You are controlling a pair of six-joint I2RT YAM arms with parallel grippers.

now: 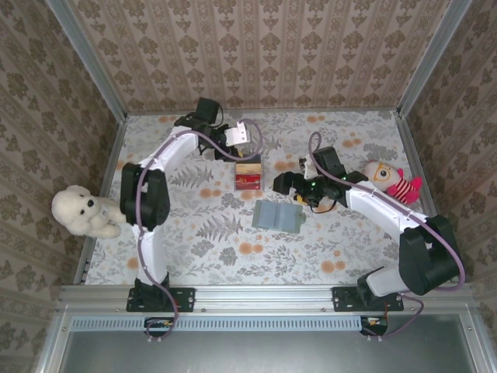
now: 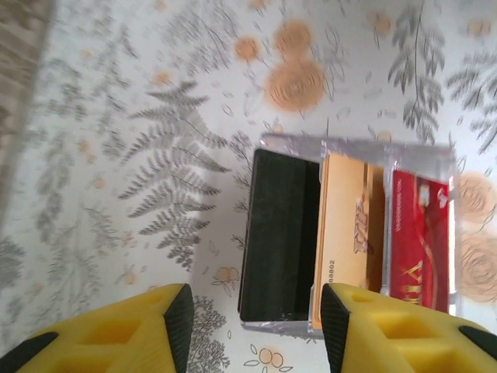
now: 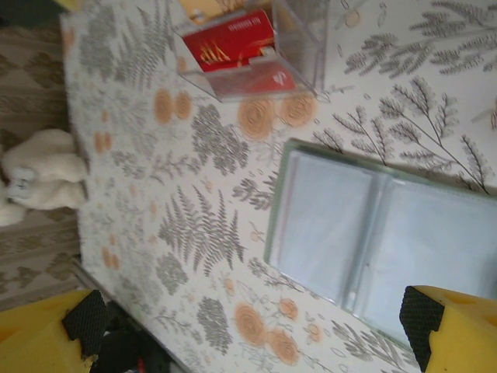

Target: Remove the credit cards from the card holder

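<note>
Flowered cloth covers the surface (image 1: 194,249), and patterned wallpaper closes it on three sides. The card holder (image 1: 278,215) lies near the middle, opened flat with both panels facing up, I think so that its pockets can be reached from above. Its sleeves look pale and empty in the right wrist view, but the right panel is cut off by the frame edge, so I cannot say that no card remains.

The right gripper (image 3: 250,318) hangs over the holder with its jaws spread wide, holding nothing.

Just on the far side of the holder stands a clear plastic box (image 2: 357,146), which seems to be the place for collecting cards: a red card (image 2: 419,233) and an orange card (image 2: 349,225) stand in it. The dark shape (image 2: 281,233) beside them may be a card or a shadowed slot; I cannot tell. The left gripper (image 2: 256,326) is above this box, jaws partly apart, nothing between them.
</note>
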